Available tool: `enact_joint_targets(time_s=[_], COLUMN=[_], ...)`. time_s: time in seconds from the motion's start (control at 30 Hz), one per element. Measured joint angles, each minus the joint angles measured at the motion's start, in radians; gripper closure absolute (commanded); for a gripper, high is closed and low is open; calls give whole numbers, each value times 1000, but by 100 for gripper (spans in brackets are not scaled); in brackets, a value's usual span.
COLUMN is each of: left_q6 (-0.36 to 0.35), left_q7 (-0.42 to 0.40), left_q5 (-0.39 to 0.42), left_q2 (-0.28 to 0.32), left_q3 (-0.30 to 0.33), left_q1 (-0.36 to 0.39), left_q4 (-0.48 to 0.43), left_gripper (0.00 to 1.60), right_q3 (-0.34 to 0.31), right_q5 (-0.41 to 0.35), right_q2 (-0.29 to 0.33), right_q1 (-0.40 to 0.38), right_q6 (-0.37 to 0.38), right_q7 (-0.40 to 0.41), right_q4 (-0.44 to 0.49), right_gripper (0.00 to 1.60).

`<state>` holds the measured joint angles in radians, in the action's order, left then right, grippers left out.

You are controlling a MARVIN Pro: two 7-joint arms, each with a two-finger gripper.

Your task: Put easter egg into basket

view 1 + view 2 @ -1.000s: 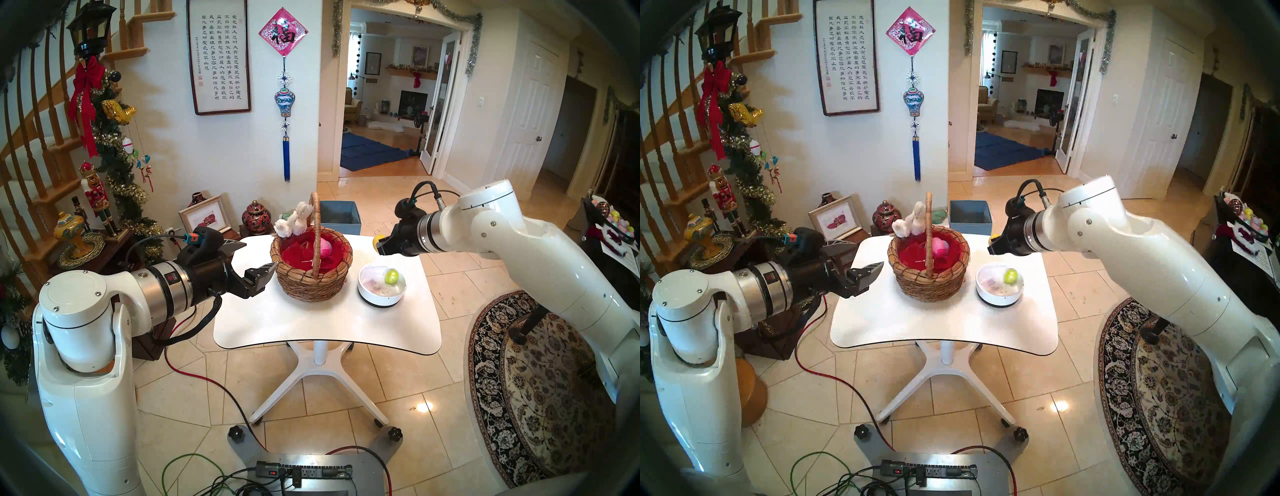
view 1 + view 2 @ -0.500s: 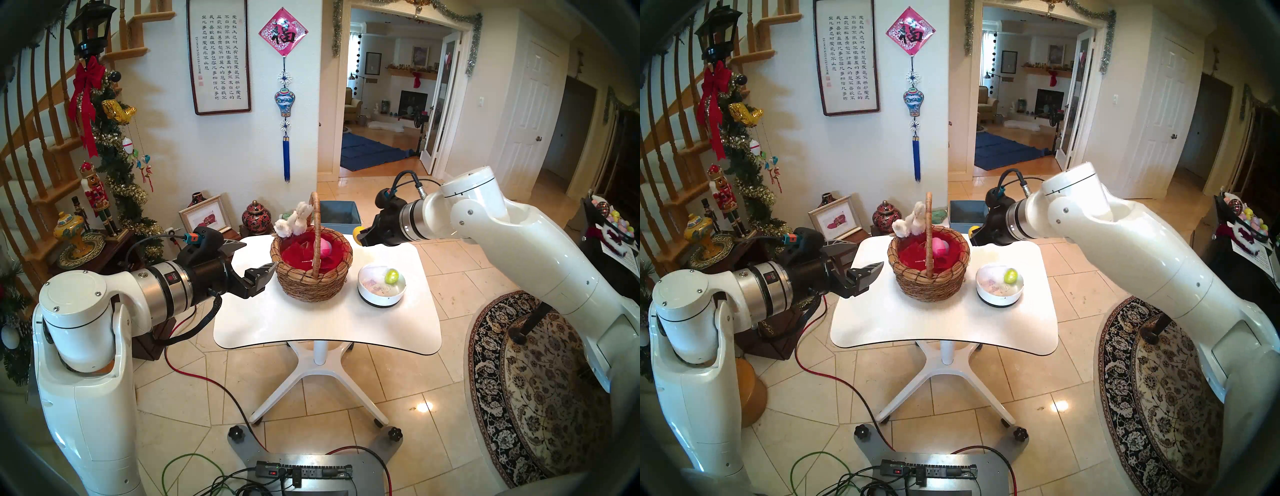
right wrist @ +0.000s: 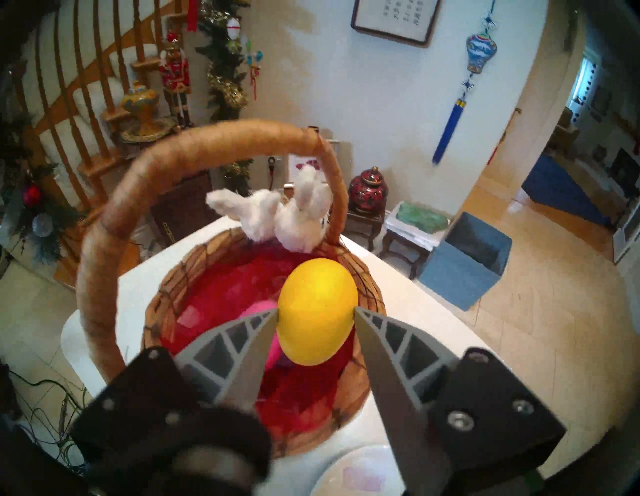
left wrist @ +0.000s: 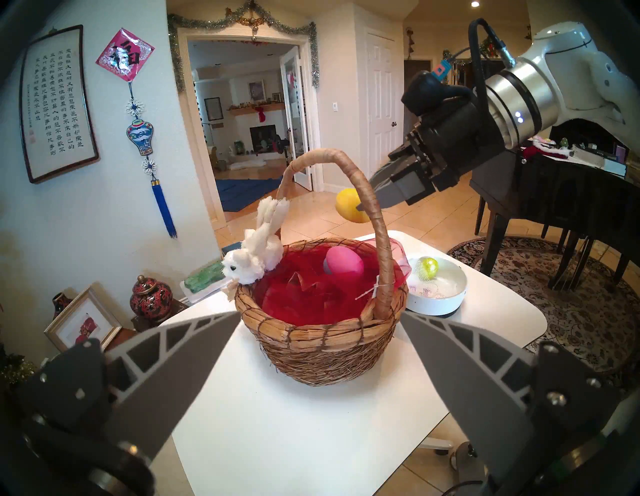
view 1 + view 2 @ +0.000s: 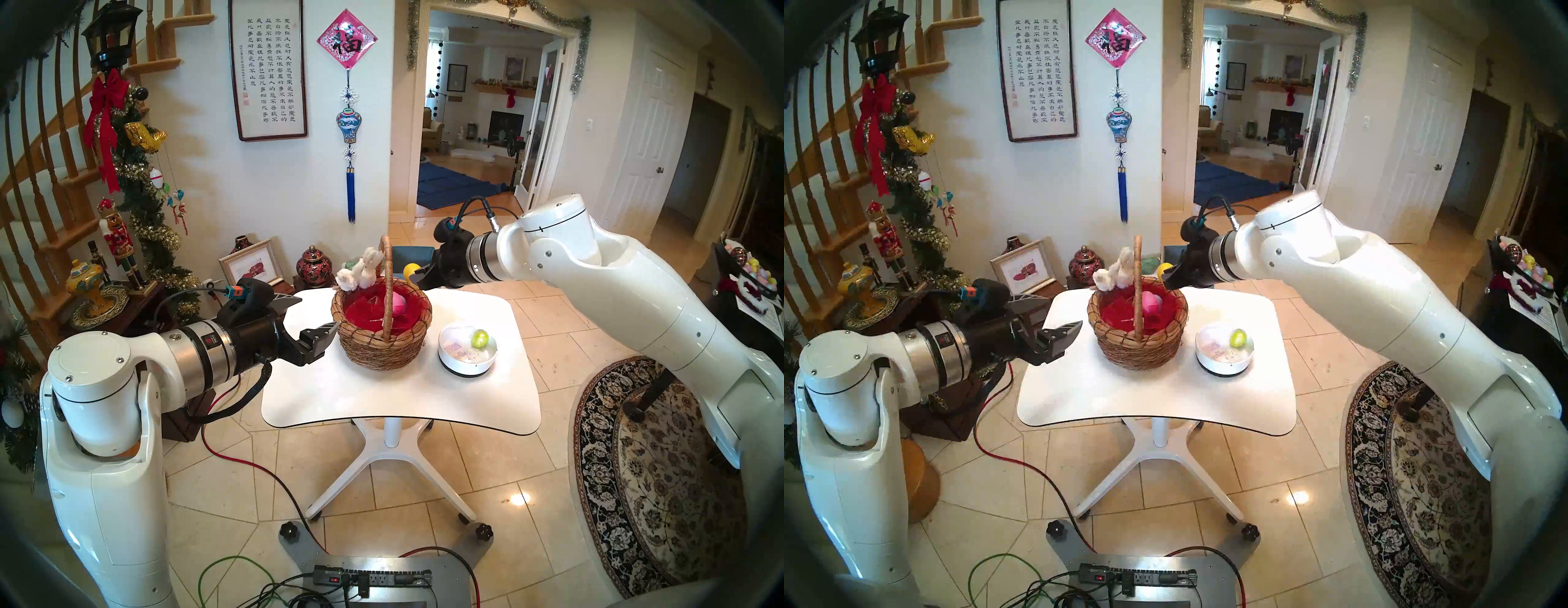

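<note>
Yellow egg carried to the basket's edge

The right gripper (image 3: pixel 316 317) pinches the yellow egg (image 3: pixel 317 311) in narrowly parted fingers; just below and ahead lies the basket (image 3: pixel 367 287), a pink egg (image 4: pixel 344 265) already inside. Release remains. A second ago the gripper hung farther right, over the table's right part.

The basket (image 5: pixel 382 322) stands on the table (image 5: pixel 399 399), one egg (image 5: pixel 398 303) in it; right of it a bowl (image 5: pixel 466 352) holding another egg (image 5: pixel 480 338); a box (image 5: pixel 418 259) sits behind the table.
</note>
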<state>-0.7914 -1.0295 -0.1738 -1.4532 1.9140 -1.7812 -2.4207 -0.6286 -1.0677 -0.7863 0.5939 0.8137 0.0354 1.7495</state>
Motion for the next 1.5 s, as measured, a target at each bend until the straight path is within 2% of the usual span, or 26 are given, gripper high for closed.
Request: enact_joint_targets(time_s=[0.2, 0.43, 0.67, 1.5], left_q6=[0, 0, 0, 0], left_q7=[0, 0, 0, 0], left_q5=[0, 0, 0, 0], left_q2=[0, 0, 0, 0], left_q3=[0, 0, 0, 0], left_q1=[0, 0, 0, 0], left_q4=[0, 0, 0, 0], left_gripper=[0, 0, 0, 0], right_q3=[24, 24, 17, 24], right_q5=[40, 52, 30, -20], right_q2=[-11, -19, -21, -51], right_q1=[-12, -11, -1, 32], right_q6=[-70, -113, -132, -176], right_q7=[72, 99, 117, 157], right_q4=[-32, -51, -54, -141], right_gripper=[73, 73, 70, 77])
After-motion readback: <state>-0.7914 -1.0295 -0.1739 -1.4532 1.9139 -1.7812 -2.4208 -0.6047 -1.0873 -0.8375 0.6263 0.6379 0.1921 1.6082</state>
